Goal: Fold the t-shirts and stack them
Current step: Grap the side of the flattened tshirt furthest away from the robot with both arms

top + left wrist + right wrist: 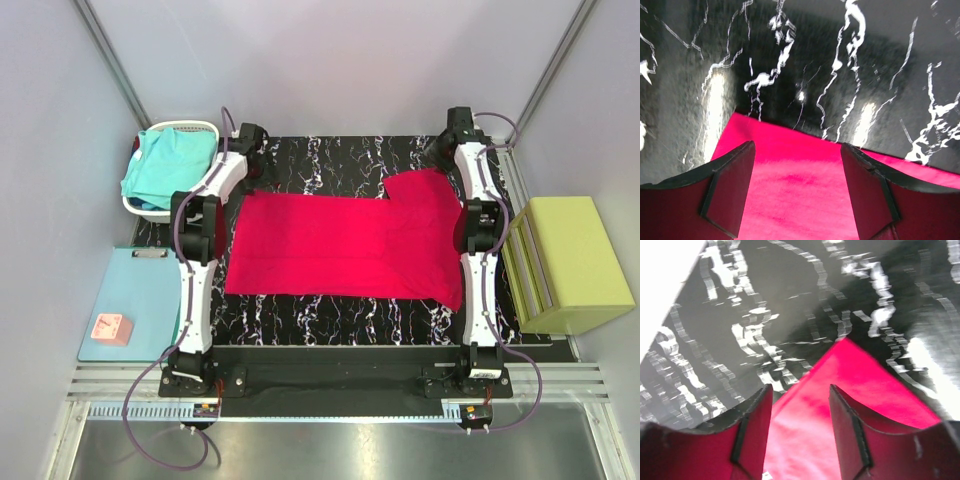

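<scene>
The crimson-red t-shirt (340,245) lies spread flat on the black marbled table (330,155), one sleeve reaching toward the far right. The turquoise t-shirt (165,165) is bunched in a white basket (190,127) at the far left. My left gripper (250,150) hovers at the red shirt's far left corner. In the left wrist view the left gripper (797,150) is open, with red cloth (795,190) below the gap. My right gripper (452,140) is over the far right sleeve. In the right wrist view the right gripper (801,390) is open above the sleeve's pointed corner (850,370).
A yellow-green rectangular block (570,265) stands off the table's right edge. A light-blue mat (140,290) with a small pink object (110,328) lies at the left. Grey walls close in the far side.
</scene>
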Robot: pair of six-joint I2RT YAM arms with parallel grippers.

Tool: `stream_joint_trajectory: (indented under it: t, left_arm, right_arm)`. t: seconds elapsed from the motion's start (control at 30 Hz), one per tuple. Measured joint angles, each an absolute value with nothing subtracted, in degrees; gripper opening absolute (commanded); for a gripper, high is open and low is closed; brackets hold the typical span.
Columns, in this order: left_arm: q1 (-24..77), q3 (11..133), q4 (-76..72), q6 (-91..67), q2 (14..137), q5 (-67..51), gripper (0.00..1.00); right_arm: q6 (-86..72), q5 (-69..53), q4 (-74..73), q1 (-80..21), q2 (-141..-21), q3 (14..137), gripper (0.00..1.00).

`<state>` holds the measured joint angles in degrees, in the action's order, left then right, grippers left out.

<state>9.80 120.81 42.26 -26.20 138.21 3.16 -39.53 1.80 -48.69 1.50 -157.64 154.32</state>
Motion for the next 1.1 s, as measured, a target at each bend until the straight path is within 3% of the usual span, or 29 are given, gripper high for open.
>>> stream_joint_trajectory:
  t: [0.83,0.9,0.93,1.03,1.1]
  left_arm:
    - [9.8,117.95,40.36,-27.03,135.59,1.85,0.75]
    - [9.8,117.95,40.34,-27.03,135.59,1.87,0.75]
    - [9.8,117.95,40.34,-27.03,135.59,1.87,0.75]
    - [9.78,117.95,40.32,-27.05,135.59,1.85,0.75]
    - [9.78,117.95,40.34,-27.05,135.59,1.85,0.75]
  right_arm:
    - [-38.59,1.02,-48.03,-2.5,-157.64,151.74,0.56]
    - [-38.57,1.21,-47.68,-2.5,-157.4,151.13,0.52]
    - [-38.57,1.41,-47.42,-2.5,-157.16,150.63,0.44]
    - [-38.24,2.33,-47.16,-2.5,-156.7,149.38,0.31]
    - [-38.11,2.63,-47.11,-2.44,-156.44,148.66,0.31]
